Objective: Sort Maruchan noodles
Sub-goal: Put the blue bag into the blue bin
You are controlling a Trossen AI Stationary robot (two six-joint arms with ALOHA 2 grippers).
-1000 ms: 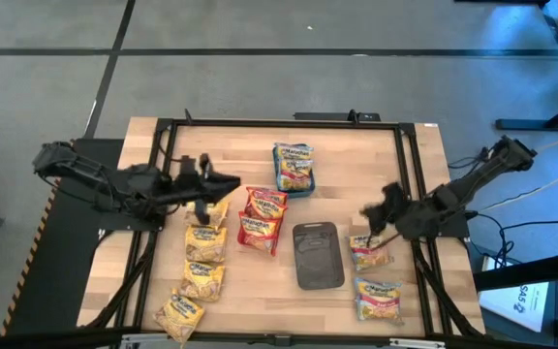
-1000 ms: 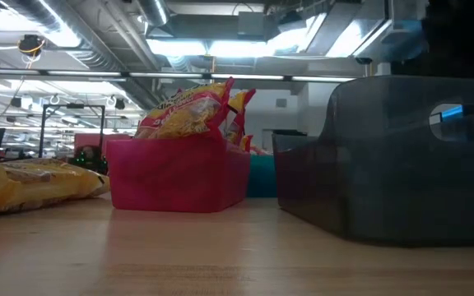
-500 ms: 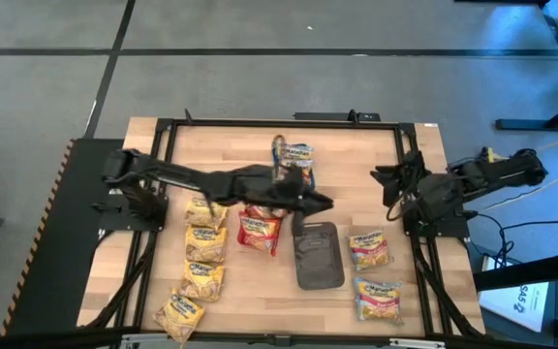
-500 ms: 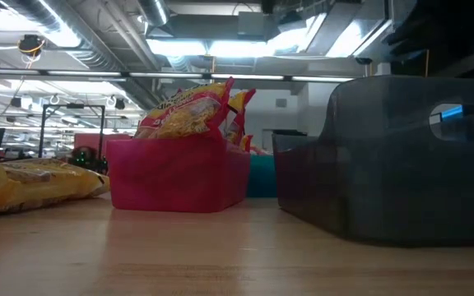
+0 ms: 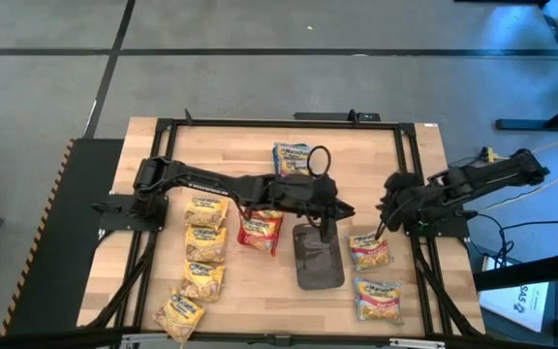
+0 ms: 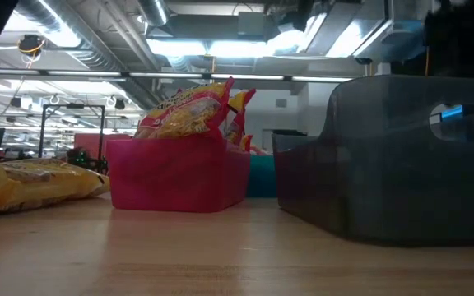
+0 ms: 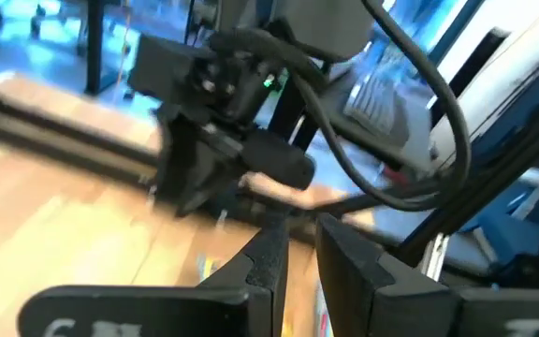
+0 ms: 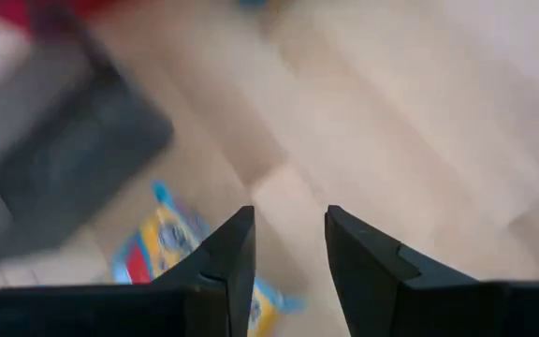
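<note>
We see the left gripper [image 5: 329,221] stretched across the wooden table [image 5: 386,155], over the deep grey rectangular bin [image 5: 318,257]; its fingers [image 7: 274,262] stand slightly parted with nothing between them. The red crinkly square noodle packets [image 5: 260,229] lie just beside it, towards its own base. The right gripper [image 5: 384,225], fingers [image 8: 227,257] apart and empty, hovers just beside a blue-and-pink packet [image 5: 369,250].
</note>
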